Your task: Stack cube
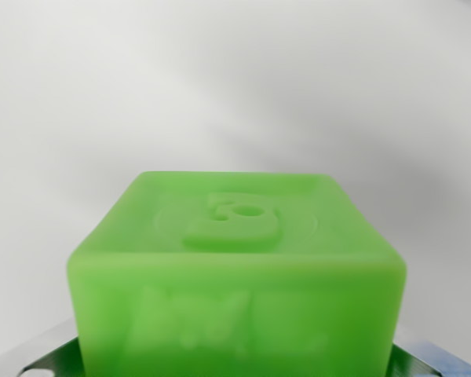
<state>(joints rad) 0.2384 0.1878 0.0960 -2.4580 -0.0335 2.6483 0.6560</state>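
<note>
- The green cube [237, 271] is filling the wrist view's lower middle, with metal jaws showing at both its lower corners, apparently gripping it.
- No second cube is showing, so stacking is seemingly still pending.

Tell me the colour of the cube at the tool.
Bright green cube, with an embossed emblem on its upper face; the wrist view shows it.

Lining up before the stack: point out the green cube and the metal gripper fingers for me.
green cube [237, 228], wrist view, on its embossed top face.
fingers [51, 357], wrist view, on the metal piece at the cube's lower left.
</note>
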